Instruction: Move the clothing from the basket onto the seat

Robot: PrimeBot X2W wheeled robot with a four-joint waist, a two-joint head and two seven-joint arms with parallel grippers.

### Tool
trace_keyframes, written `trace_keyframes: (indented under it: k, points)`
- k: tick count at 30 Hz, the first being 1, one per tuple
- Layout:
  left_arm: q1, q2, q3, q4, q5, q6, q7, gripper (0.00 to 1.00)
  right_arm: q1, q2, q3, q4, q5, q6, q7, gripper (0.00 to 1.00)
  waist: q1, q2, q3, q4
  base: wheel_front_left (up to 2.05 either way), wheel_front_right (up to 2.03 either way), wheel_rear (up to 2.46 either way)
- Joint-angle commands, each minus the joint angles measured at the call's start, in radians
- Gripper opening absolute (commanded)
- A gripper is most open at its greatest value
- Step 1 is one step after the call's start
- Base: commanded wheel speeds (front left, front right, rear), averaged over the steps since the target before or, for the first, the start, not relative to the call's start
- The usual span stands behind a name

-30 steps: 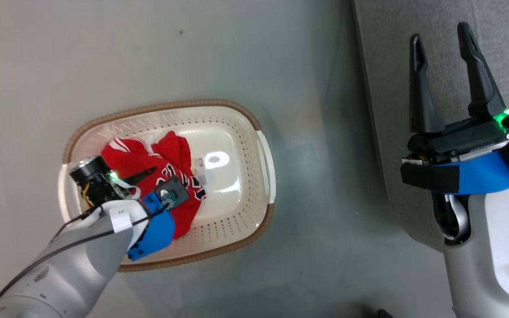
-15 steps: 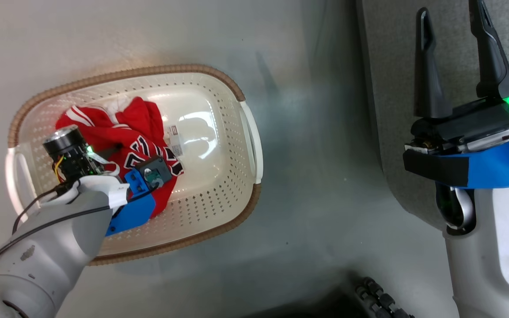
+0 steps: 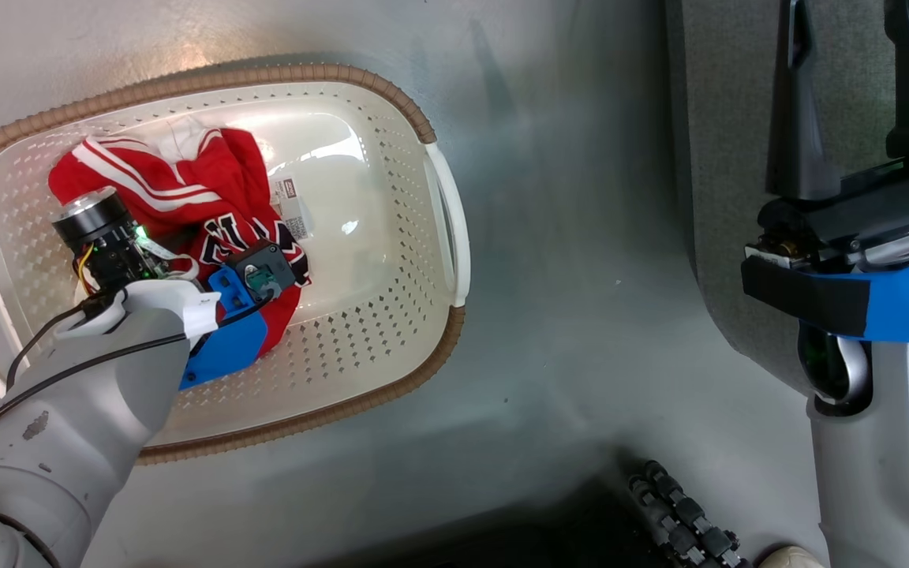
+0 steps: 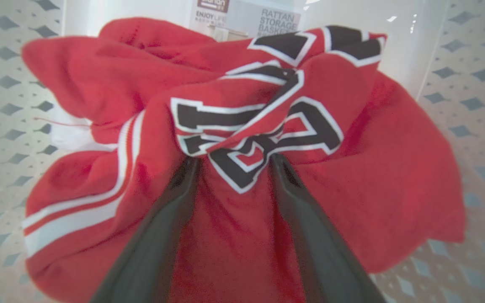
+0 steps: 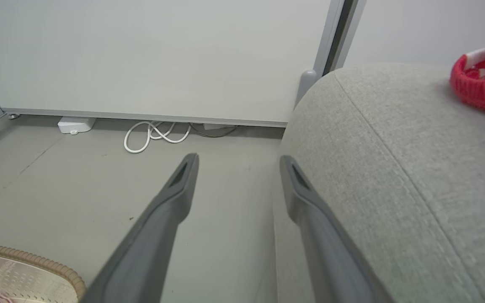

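So your left hand (image 4: pixel 233 160) is spread wide, fingertips (image 4: pixel 188 168) pressed into the jersey (image 4: pixel 352 168) bunched up between them.

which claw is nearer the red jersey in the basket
Left. The left claw is down in the basket, pressed into the jersey; the right claw hangs well apart, by the sofa edge.

I'm seeing what looks like a bare test room dressed as a home: a grey sofa (image 5: pixel 394 168) is sitting on smooth grey floor (image 5: pixel 57 181) near a laundry basket (image 3: pixel 391 260). A plain white wall panel (image 5: pixel 141 54) is running behind, a white cable (image 5: pixel 154 134) coiling at its foot.
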Motion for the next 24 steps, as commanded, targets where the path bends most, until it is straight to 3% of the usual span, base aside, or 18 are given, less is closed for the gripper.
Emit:
trace_keyframes:
  k: [1, 13, 24]
  points:
    - [-0.015, -0.002, -0.002, 0.003, 0.001, -0.001, 0.004, 0.00, -0.016, 0.002, -0.003, -0.008, -0.006, 0.001, -0.001, 1.00, -0.0001, 0.0000, 0.001, 0.002, 0.00, 0.00, 0.00]
    - [0.015, -0.028, -0.002, -0.006, -0.007, -0.001, -0.071, 0.00, -0.018, 0.002, -0.001, 0.010, -0.012, 0.001, -0.001, 1.00, -0.0001, 0.0000, -0.052, 0.023, 0.00, 0.00, 0.00]
    - [0.079, -0.114, -0.002, -0.024, -0.026, -0.001, -0.203, 0.00, 0.020, 0.002, -0.016, 0.069, -0.019, 0.001, -0.001, 1.00, -0.0001, 0.0000, -0.197, 0.073, 0.00, 0.00, 0.00]
